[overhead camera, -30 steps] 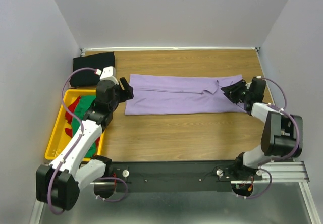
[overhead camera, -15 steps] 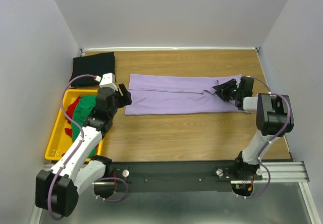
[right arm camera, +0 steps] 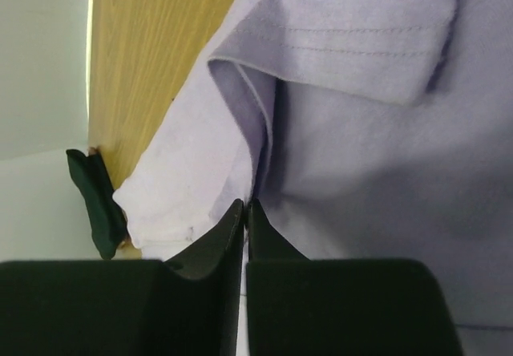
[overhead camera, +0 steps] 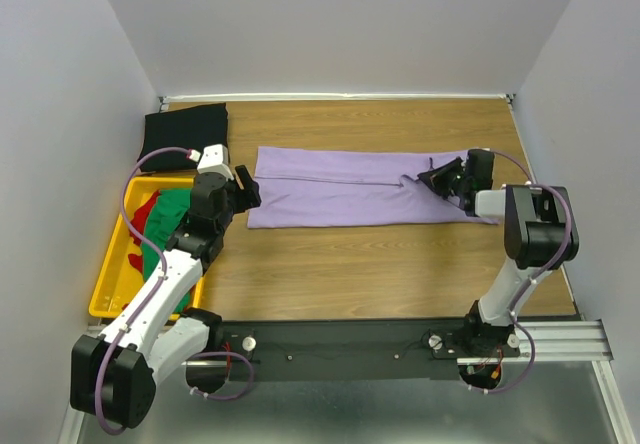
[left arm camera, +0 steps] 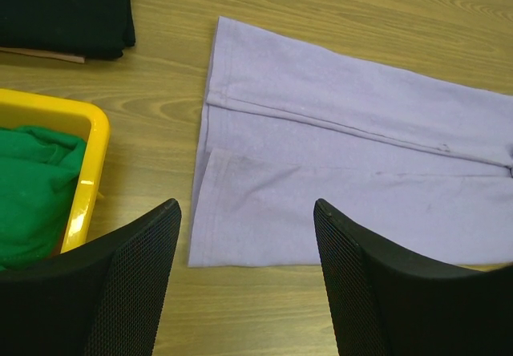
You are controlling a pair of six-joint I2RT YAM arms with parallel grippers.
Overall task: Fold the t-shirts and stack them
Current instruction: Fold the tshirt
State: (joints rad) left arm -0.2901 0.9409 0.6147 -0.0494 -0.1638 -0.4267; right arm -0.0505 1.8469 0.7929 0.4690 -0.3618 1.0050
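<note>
Even, soft overhead light; top view sharp, shadows faint. Left fingers dark, mesh visible, edges soft; glare streak on yellow crate rim left of them. Right fingers featureless black; purple shirt beyond them shaded in folds.

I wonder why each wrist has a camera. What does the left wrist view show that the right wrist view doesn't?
Only the left wrist view: the open left hand, a folded black t-shirt, and a yellow crate holding a green t-shirt. Only the right wrist view: the right hand pinched shut on a fold of the lavender t-shirt. Both: that lavender t-shirt lying on the wooden table.
</note>
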